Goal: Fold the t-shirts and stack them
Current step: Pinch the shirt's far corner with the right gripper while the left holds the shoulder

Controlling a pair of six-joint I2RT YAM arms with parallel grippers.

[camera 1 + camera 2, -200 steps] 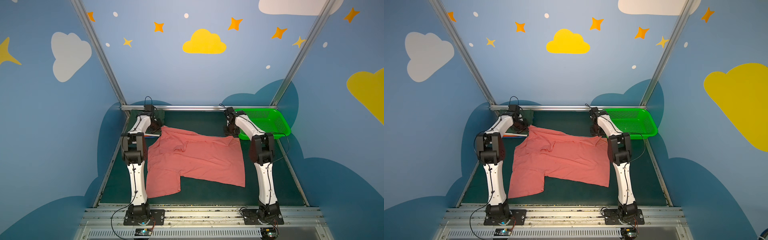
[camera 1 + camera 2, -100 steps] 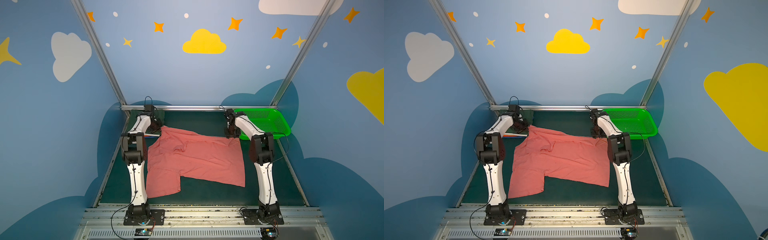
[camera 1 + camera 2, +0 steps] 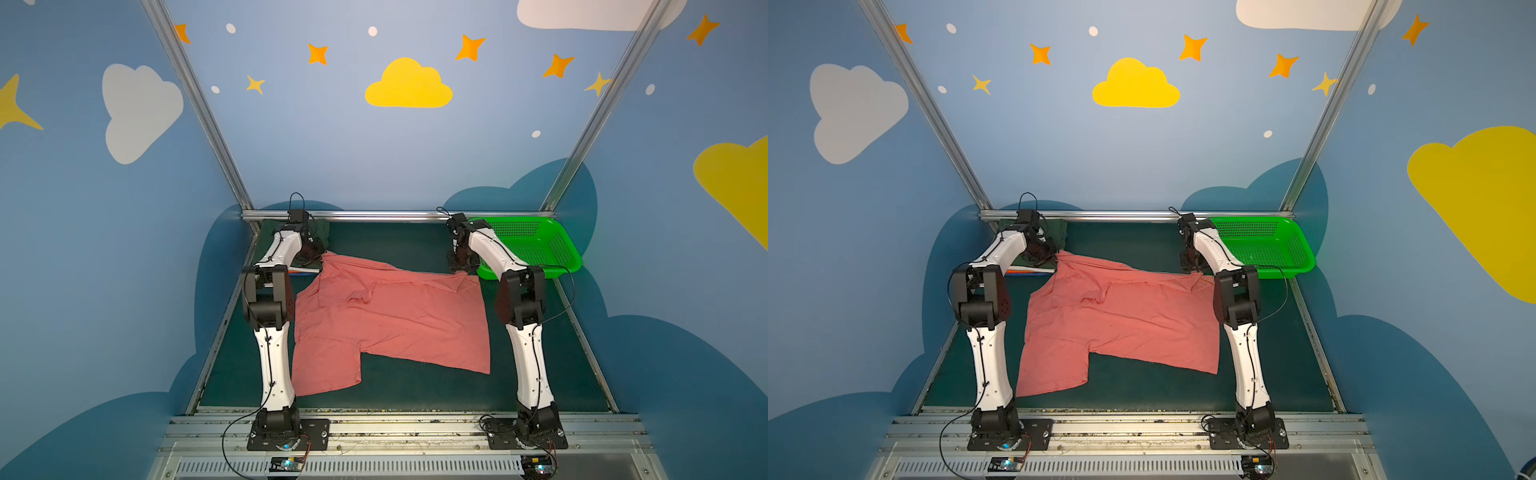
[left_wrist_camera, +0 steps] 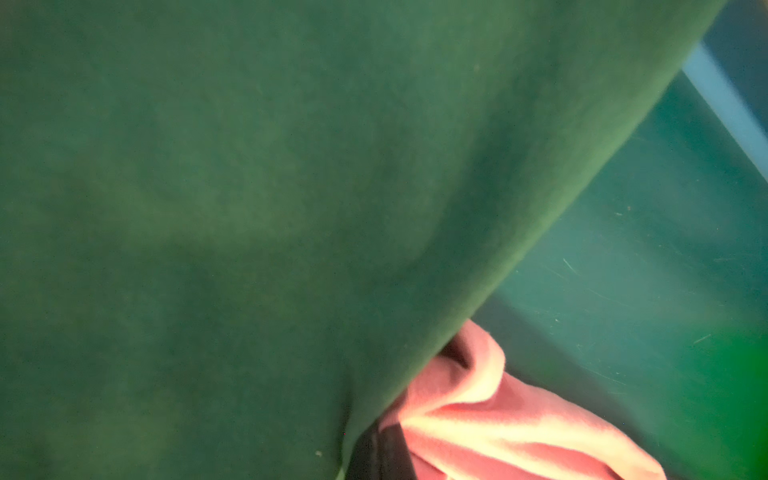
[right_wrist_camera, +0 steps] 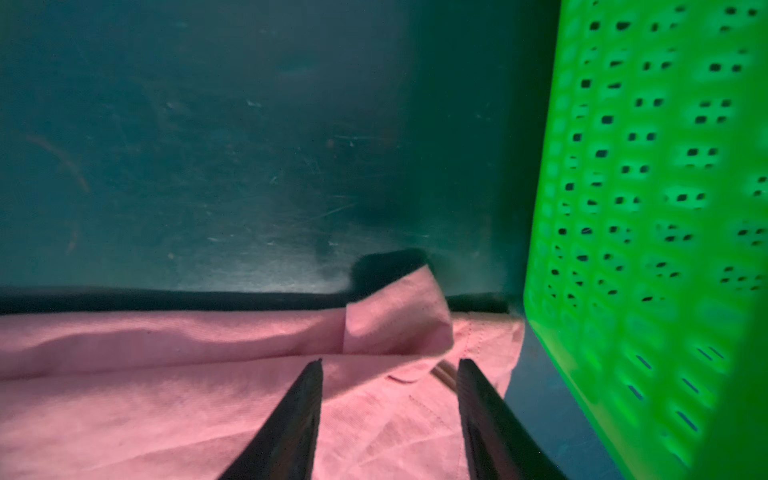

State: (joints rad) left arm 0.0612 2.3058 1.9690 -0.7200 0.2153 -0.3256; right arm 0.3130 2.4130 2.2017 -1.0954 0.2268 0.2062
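Blue walls (image 3: 332, 145) w/ yellow cloud (image 3: 408, 85), orange stars (image 3: 318, 54); alu frame posts (image 3: 196, 104); dark green tabletop (image 3: 415, 390).

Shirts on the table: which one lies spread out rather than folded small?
The salmon-pink shirt, spread across the middle of the table. The dark green shirt lies folded small in the far left corner.

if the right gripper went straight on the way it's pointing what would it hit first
Most likely the upturned corner of the pink shirt, just ahead of the open right gripper; past it lies the table, though depth is unclear.
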